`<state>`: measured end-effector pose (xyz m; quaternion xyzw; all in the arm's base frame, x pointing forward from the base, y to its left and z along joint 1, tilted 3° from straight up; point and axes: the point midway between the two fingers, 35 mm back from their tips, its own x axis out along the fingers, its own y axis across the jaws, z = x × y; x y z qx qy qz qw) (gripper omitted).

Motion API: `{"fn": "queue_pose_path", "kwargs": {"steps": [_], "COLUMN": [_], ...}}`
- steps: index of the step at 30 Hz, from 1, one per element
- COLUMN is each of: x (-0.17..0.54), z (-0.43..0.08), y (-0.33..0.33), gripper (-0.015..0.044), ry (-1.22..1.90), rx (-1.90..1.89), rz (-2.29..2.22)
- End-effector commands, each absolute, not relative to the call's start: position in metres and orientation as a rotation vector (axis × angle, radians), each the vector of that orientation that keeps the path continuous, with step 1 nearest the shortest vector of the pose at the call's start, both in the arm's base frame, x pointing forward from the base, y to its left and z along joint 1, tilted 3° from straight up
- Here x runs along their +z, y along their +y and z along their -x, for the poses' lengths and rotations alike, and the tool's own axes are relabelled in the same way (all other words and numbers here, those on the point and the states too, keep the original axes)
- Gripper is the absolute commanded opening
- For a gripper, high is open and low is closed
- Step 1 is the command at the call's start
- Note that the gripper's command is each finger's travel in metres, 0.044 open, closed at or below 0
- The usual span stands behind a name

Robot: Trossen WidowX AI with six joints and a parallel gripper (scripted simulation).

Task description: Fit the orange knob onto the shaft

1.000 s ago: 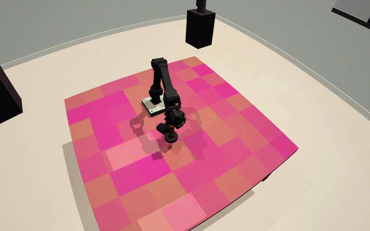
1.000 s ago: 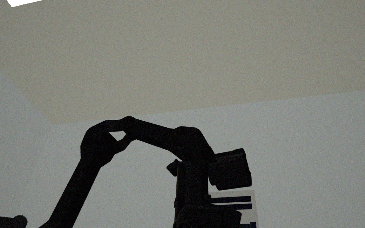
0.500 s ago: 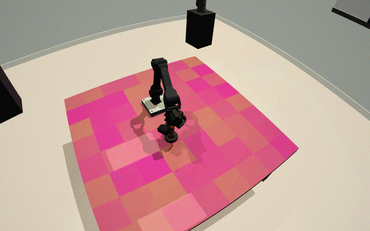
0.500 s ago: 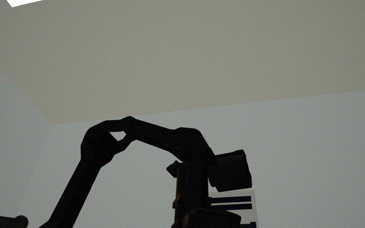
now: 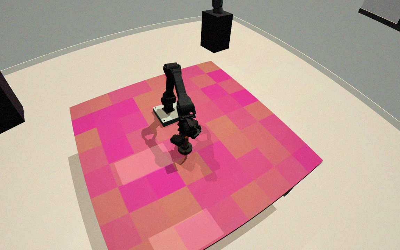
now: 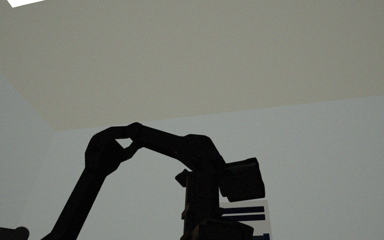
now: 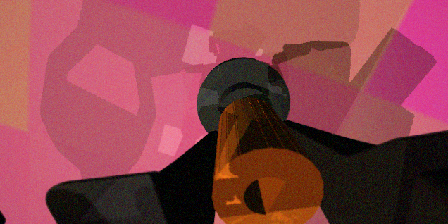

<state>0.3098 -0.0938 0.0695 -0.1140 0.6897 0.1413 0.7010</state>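
Above the dark round pedestal (image 5: pixel 185 150) (image 7: pixel 243 72), the part-open black jaws (image 5: pixel 185 139) grip the ribbed orange knob (image 5: pixel 186 141) (image 7: pixel 268 162), which probably wants slow twisting under light downward pressure.

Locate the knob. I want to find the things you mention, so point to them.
The knob (image 5: pixel 186 141) (image 7: pixel 268 163) is between the gripper's fingers, directly above the pedestal (image 5: pixel 185 150) (image 7: pixel 243 72); the wrist view shows it at lower centre, and the exterior view does not show it.

Matte black arm (image 5: pixel 181 88) (image 6: pixel 160 140) with angular, faceted segments and rounded joints; around the middle of the top frame, its pale, square-cornered base plate (image 5: pixel 165 120) carries small dark screw-like dots. The wrist frame shows dark, blocky pincer (image 7: pixel 250 132) fingers.
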Motion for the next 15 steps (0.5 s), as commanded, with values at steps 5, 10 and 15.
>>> {"fn": "queue_pose_path", "kwargs": {"steps": [5,10,15], "x": [0.0721,0.0743,0.0731], "z": [-0.3114,-0.3116,-0.3110], "y": [-0.0944,-0.0946,-0.0945], "gripper": [0.0000,0.0000,0.0000], "ry": [1.533,1.529,1.503], "rx": [0.319,0.341,0.473], "rz": [0.261,0.283,0.417]}}
